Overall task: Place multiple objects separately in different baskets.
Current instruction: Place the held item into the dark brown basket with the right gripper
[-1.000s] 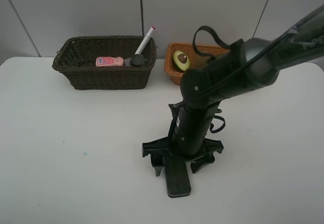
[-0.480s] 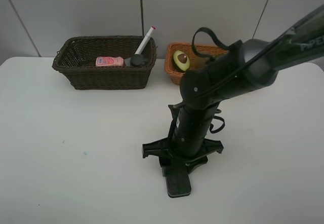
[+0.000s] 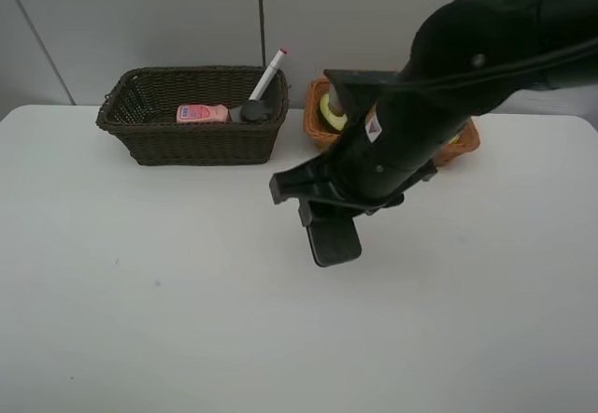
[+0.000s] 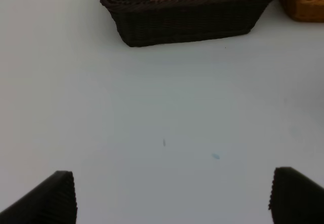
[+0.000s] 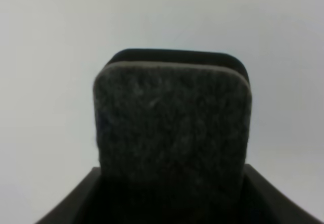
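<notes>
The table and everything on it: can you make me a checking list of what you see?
Surface: white table, few tiny specks.
Job's things: black felt eraser held by right gripper; pink bottle and white red-capped marker in dark brown wicker basket; halved avocado in orange-tan wicker basket.
Clutter: nothing seen.
Grippers: left gripper open, empty; right shut on eraser.
Cables: nothing seen.
Surroundings: grey panelled wall.

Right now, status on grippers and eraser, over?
Right gripper shut on eraser, lifted off table. Left gripper open, empty. Dark basket holds pink bottle, marker. Path clear.
</notes>
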Controlling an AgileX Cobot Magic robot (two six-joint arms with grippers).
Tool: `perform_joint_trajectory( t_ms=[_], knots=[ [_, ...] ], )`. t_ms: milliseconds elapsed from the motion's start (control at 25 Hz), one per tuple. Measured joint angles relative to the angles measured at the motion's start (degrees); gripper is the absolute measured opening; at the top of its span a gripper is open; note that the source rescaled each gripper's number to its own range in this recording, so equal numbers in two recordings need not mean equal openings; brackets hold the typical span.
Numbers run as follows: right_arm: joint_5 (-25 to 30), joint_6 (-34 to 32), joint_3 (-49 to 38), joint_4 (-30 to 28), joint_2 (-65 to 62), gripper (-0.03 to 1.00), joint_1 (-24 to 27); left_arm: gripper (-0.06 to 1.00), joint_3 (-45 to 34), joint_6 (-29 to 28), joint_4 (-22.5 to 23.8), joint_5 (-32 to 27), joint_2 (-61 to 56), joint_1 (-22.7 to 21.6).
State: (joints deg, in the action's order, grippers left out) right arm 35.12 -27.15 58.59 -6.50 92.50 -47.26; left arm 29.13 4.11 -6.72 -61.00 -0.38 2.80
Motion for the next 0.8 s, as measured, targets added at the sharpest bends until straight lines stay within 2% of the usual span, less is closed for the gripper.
perform_joint_trajectory(
  t_ms=[120,240,320,400,480,600,720,800],
  knots=[
    [-12.5,0.0,0.0,-7.4,-1.5,0.51,0.0,1.0,0.0,0.0,0.0,0.0,0.0,0.0],
    [-31.0,0.0,0.0,-12.5,-0.3,0.51,0.4,1.0,0.0,0.0,0.0,0.0,0.0,0.0],
    [-41.7,0.0,1.2,-13.7,2.1,0.51,1.1,1.0,0.0,0.0,0.0,0.0,0.0,0.0],
    [-48.5,0.0,4.4,-13.7,5.5,0.51,2.2,1.0,0.0,0.0,0.0,0.0,0.0,0.0],
    [-51.0,0.0,9.6,-13.4,9.9,0.51,3.5,1.0,0.0,0.0,0.0,0.0,0.0,0.0],
    [-51.6,0.0,18.4,-13.4,17.2,0.51,4.9,1.0,0.0,0.0,0.0,0.0,0.0,0.0],
    [-49.8,0.0,27.1,-13.4,24.6,0.51,6.0,1.0,0.0,0.0,0.0,0.0,0.0,0.0],
    [-46.6,0.0,32.1,-13.4,29.0,0.51,6.9,1.0,0.0,0.0,0.0,0.0,0.0,0.0]
  ],
)
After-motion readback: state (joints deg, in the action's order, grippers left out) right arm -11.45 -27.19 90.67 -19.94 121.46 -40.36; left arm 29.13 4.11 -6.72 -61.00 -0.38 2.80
